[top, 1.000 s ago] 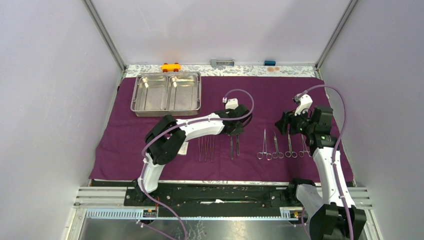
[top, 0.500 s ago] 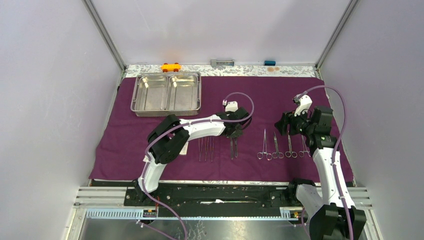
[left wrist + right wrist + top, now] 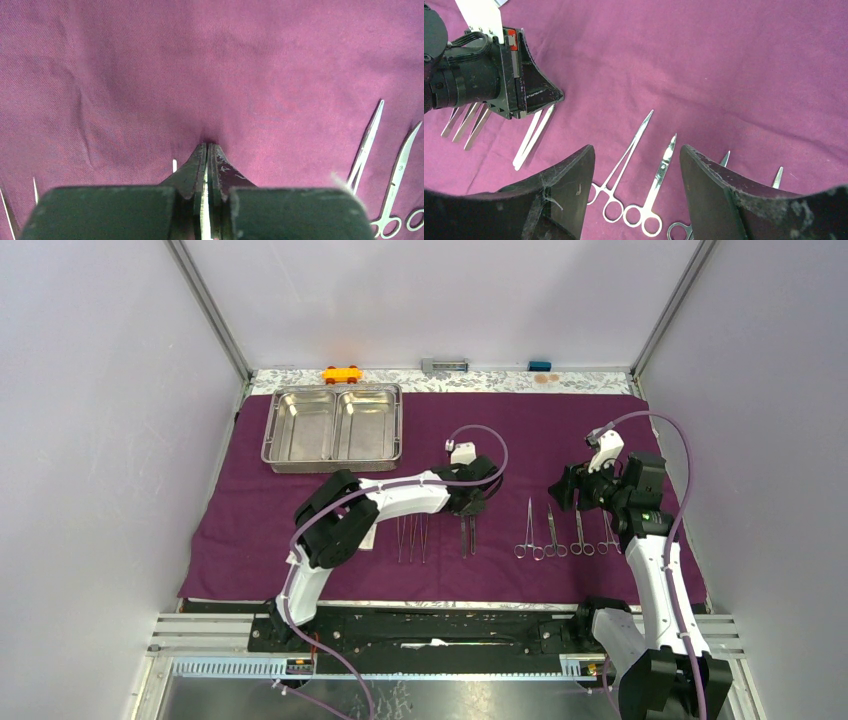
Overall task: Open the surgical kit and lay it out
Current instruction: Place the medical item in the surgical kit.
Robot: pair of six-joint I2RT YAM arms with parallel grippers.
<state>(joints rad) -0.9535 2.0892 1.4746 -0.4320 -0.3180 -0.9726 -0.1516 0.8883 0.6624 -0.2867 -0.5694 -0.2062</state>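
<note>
Purple cloth wrap [image 3: 250,510] lies spread flat over the table in the top view, with the steel tray [image 3: 335,426] sitting empty on its far left corner and an orange toy car [image 3: 341,373] just beyond the cloth's far edge. The left gripper [image 3: 468,508] reaches to the middle of the cloth. Two scalpel handles run from its fingertips toward the near edge, with a trio of tweezers [image 3: 411,539] just to the left. Four ring-handled forceps [image 3: 529,528] and scissors lie side by side to the right, rings toward the bases. The right gripper [image 3: 568,490] hangs above their far ends.

From the left wrist, the jaws are clenched with their tips pressed into the cloth. A pale steel sliver of a scalpel handle is pinched between them, and forceps and scissors lie well off to the right.

From the right wrist, the two fingers [image 3: 569,185] stand wide apart and grasp nothing. Forceps and scissors lie on the cloth below the gap between them, untouched. To the left, the scalpel handles slant out from under the left gripper's closed tips.
</note>
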